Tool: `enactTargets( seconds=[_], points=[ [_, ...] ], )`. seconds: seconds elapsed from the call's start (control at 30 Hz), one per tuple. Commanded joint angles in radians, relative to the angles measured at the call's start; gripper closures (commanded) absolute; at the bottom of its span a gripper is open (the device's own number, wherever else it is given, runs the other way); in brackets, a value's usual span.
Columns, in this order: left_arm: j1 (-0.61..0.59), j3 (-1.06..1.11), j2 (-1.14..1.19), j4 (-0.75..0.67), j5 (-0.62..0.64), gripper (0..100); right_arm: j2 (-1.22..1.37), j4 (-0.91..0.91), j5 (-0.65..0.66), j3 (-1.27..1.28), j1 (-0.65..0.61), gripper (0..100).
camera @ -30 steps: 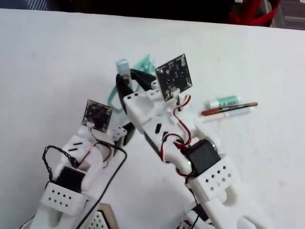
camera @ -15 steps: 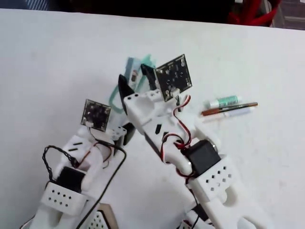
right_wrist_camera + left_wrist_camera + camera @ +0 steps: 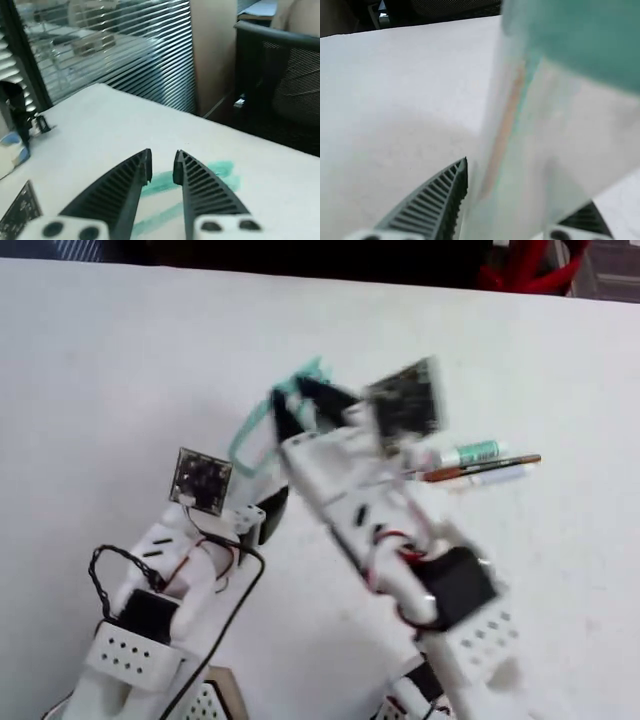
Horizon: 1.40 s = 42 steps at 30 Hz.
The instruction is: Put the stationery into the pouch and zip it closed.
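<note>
The clear pouch [image 3: 258, 432] with teal trim is held up off the table at centre left. My left gripper [image 3: 512, 200] is shut on the pouch [image 3: 540, 150], whose wall runs between its ribbed fingers [image 3: 442, 200]. My right gripper [image 3: 302, 405] hangs just above the pouch's far teal edge [image 3: 220, 172], and its fingers [image 3: 130, 185] are open by a narrow gap with nothing between them. On the table to the right lie a green-capped white tube [image 3: 470, 452], a brown pen [image 3: 480, 466] and a white pen [image 3: 495, 478].
The left arm's body [image 3: 160, 590] fills the near left and the right arm's body [image 3: 420, 570] crosses the near middle. Bare white table [image 3: 120, 360] stretches to the far left and far right. A small box corner [image 3: 215, 690] shows at the front edge.
My right arm has swung to the right and back from the pouch's mouth. The white item it held a second ago is out of its jaws, which have narrowed. The left arm kept still.
</note>
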Motion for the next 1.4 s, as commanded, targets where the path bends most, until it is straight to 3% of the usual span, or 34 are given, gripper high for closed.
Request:
enactTargets(
  seconds=[0.0, 0.37, 0.57, 0.73, 0.97, 1.37],
  points=[
    [-0.016, -0.049, -0.010, -0.006, 0.014, 75, -0.022, 0.127, 0.009, -0.178, 0.133, 93.6],
    [-0.024, -0.046, -0.010, -0.003, 0.014, 75, 0.372, 0.358, 0.011, -0.371, 0.627, 93.5],
    [-0.022, -0.046, -0.010, 0.000, 0.014, 75, 0.696, 0.429, 0.005, -0.470, 0.776, 87.8],
    [-0.022, -0.044, -0.010, 0.000, 0.014, 75, 0.909, 0.426, -0.009, -0.519, 0.819, 83.7],
    [-0.019, -0.029, -0.010, -0.005, 0.014, 75, 1.135, 0.318, -0.215, -0.559, 0.832, 83.3],
    [-0.016, -0.028, -0.010, -0.005, 0.012, 75, 1.230, 0.260, -0.226, -0.557, 0.834, 83.5]
  ],
)
